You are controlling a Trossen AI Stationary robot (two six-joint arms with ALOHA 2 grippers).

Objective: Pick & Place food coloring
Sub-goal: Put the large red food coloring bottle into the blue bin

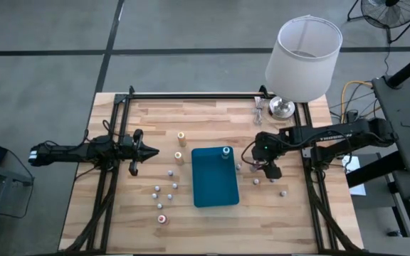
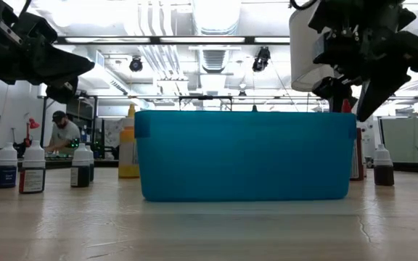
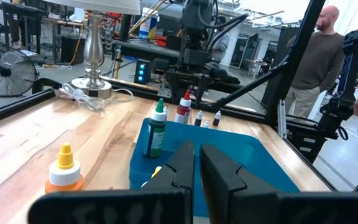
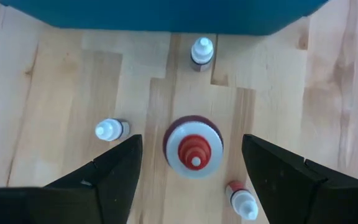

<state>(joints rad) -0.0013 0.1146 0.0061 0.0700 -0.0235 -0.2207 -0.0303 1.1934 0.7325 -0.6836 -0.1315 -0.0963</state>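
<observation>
The food coloring bottles stand upright on their bases around a teal tray (image 1: 216, 186). A red-topped bottle (image 4: 194, 148) stands just off the tray's right side. My right gripper (image 4: 191, 146) hangs open above it, pointing steeply down, one finger on either side and clear of it. Small white-capped bottles (image 4: 201, 53) (image 4: 112, 129) (image 4: 241, 200) stand around it. A green-topped bottle (image 1: 225, 152) stands inside the tray at its far right corner. My left gripper (image 1: 150, 151) waits shut and level, left of the tray, holding nothing.
Two orange-topped bottles (image 1: 181, 136) (image 1: 179, 157) and several small ones (image 1: 170, 173) stand left of the tray, and a pink-topped one (image 1: 162, 219) stands near the front. A white lamp (image 1: 301, 60) stands at the far right corner. People show in the room beyond the table.
</observation>
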